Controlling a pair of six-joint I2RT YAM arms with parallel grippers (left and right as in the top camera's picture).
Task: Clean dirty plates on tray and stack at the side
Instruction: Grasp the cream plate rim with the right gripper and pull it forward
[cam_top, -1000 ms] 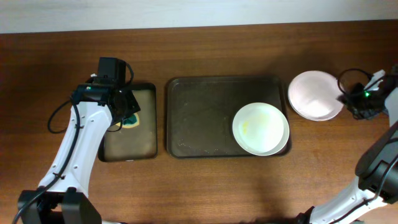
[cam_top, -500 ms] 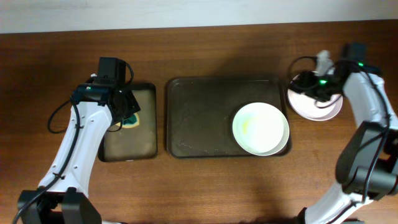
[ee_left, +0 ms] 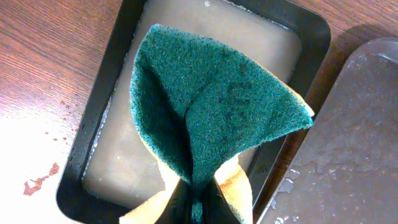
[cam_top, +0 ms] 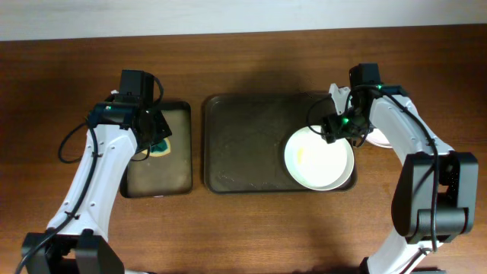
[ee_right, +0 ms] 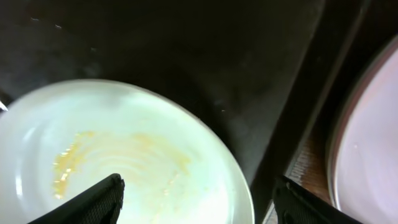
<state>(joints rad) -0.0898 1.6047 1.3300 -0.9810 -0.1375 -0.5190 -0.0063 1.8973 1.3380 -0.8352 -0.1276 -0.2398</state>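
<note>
Right wrist view: the right claw (ee_right: 198,183) stands wide, holding nothing, with the left finger low over the near part of the dirty plate (ee_right: 124,155) and the right one outside its rim. This placing looks like an approach to steady or take the plate. Just ahead of the claw, toward its left finger, yellow smears mark the plate's inner face, so cleaning is judged not yet done. Beyond the plate lies the wet, dark floor of the tray (ee_right: 186,43). Past the claw's right finger, across the tray rim and a strip of worktop (ee_right: 305,165), sits the clean plate stack (ee_right: 367,143). It is off the tray, as the task requires, but the number in it cannot be told.

Left wrist view: the left claw (ee_left: 193,208) is clamped on a folded green sponge (ee_left: 211,112), its yellow backing nearest the fingers. Directly below the sponge is the small black tray (ee_left: 93,143), holding cloudy water. The sponge is probably poised there so that it drips into the water. To this claw's right, the big tray shows only a corner.

The overhead view confirms that the two claws are well apart.
</note>
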